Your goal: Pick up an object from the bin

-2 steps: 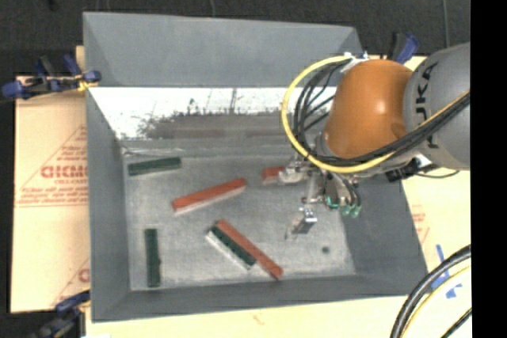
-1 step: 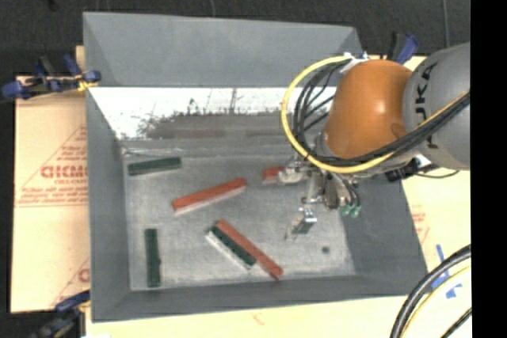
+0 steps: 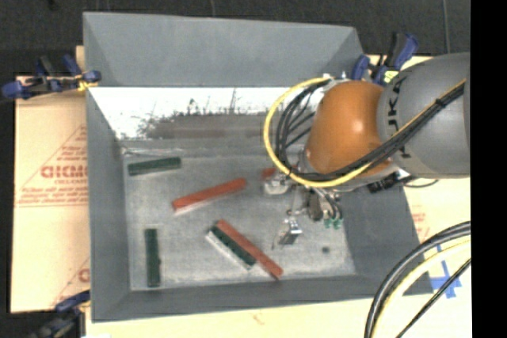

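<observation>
My gripper [image 3: 291, 232] hangs low over the bin floor right of centre, beneath the arm's orange cover. Nothing shows in it. Just to its left lies a small bundle of flat sticks [image 3: 242, 248], one red, one green and one white, slanting down to the right; the red one's lower end is closest to the gripper. A longer red stick [image 3: 208, 195] lies further up and left, tilted. A small red piece [image 3: 269, 172] peeks out from behind the arm's cables.
A green stick [image 3: 154, 165] lies at the back left of the floor. Another green stick [image 3: 151, 256] stands lengthwise by the front left corner. A tiny dark speck [image 3: 325, 251] sits right of the gripper. The arm covers the bin's right side.
</observation>
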Robot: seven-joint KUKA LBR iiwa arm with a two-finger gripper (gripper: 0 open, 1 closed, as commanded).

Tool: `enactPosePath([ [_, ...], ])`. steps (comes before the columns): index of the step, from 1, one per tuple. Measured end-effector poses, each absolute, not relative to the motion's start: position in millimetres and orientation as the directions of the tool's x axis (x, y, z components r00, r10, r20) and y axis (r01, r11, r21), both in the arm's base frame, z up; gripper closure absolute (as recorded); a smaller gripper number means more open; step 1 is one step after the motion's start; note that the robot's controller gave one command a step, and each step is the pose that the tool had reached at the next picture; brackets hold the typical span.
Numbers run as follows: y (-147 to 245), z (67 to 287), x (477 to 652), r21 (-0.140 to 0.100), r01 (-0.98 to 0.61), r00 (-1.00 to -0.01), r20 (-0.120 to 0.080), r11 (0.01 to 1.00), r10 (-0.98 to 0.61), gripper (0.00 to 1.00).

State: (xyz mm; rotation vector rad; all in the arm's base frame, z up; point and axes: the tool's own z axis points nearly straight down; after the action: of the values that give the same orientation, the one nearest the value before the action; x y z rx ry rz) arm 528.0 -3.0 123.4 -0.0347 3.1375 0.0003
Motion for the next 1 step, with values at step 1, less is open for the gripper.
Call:
enactPosePath([
  [1, 1.0, 98.4, 523.8, -0.001, -0.024, -1.000, -0.007, 1.000, -0.024, 0.00],
])
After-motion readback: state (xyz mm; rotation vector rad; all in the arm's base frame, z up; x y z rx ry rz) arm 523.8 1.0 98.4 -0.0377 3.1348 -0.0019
